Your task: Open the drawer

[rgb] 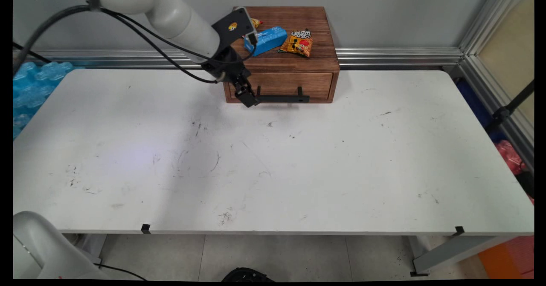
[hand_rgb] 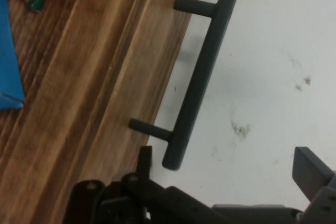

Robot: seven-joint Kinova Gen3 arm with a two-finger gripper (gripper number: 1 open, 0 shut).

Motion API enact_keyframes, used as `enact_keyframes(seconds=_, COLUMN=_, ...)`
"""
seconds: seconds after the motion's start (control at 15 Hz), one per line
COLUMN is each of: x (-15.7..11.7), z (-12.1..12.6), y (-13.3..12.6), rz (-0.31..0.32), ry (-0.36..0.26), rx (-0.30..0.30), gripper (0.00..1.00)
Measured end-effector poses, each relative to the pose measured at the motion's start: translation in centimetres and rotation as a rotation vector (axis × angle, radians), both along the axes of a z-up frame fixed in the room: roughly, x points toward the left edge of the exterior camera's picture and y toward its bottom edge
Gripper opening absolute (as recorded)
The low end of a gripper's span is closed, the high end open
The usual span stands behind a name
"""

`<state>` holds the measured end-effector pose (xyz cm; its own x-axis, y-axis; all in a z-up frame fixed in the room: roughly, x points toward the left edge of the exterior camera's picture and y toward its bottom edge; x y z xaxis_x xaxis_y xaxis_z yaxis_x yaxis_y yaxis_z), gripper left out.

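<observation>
Hand view alone shows the hand (hand_rgb: 226, 174) spread open just short of the drawer's black handle (hand_rgb: 199, 77).

Site: I read this as a robot lab | evidence: scuffed white table (rgb: 298, 171); aluminium framing (rgb: 396, 56) along grey wall (rgb: 384, 17); cabled arm (rgb: 179, 17); wooden drawer box (rgb: 283, 56) as prop; tiled floor (rgb: 273, 256)
</observation>
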<state>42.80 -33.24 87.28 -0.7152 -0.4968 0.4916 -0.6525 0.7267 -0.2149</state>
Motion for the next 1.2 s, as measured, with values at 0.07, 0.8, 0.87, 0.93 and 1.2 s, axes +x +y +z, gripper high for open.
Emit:
enact_keyframes(seconds=0.07, x=-0.2, z=-0.4, y=-0.4, rz=-0.003, ry=-0.001, rx=-0.002, gripper=1.00)
enact_keyframes(seconds=0.8, x=-2.8, z=-3.7, y=-3.7, rz=-0.052, ry=0.023, rx=-0.022, gripper=1.00)
enact_keyframes(seconds=0.87, x=-3.0, z=-4.1, y=-3.9, rz=-0.057, ry=0.025, rx=-0.022, gripper=1.00)
enact_keyframes(seconds=0.93, x=-3.0, z=-4.5, y=-4.0, rz=-0.061, ry=0.025, rx=-0.021, gripper=1.00)
enact_keyframes(seconds=1.2, x=-3.3, z=-6.1, y=-4.6, rz=-0.079, ry=0.025, rx=-0.018, gripper=1.00)
